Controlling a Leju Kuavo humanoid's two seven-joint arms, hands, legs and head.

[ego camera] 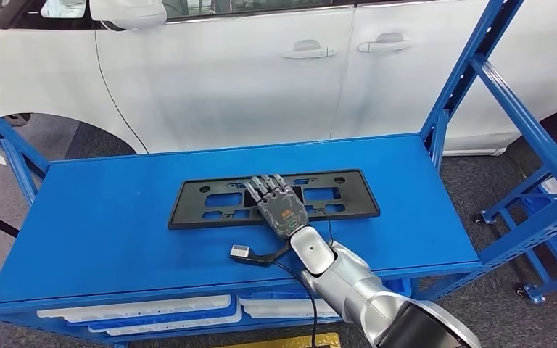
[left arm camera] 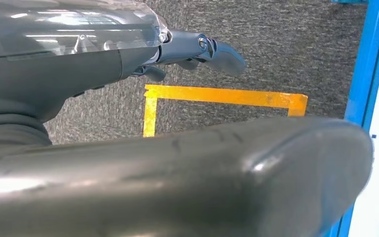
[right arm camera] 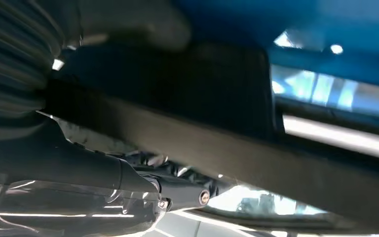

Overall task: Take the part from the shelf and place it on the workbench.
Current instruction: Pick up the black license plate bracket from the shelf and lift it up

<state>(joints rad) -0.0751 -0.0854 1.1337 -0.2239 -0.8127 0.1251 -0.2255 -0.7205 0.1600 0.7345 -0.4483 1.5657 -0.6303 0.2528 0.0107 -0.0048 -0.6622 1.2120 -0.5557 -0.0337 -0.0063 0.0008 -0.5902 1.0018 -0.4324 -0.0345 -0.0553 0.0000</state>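
A flat black plate-holder part with several cut-outs lies lengthwise on the blue shelf top. My right hand reaches in from the near edge and lies over the part's middle, fingers stretched forward on top of it. In the right wrist view the part's black bar passes between the blurred grey thumb and the dark fingers, so the hand grips it. My left hand hangs over the grey floor and holds nothing.
A white car stands close behind the shelf. Blue rack uprights rise at the right and a lower one at the left. White bins sit under the shelf top. A small grey camera on a black bracket is fixed to my right wrist. Yellow floor tape.
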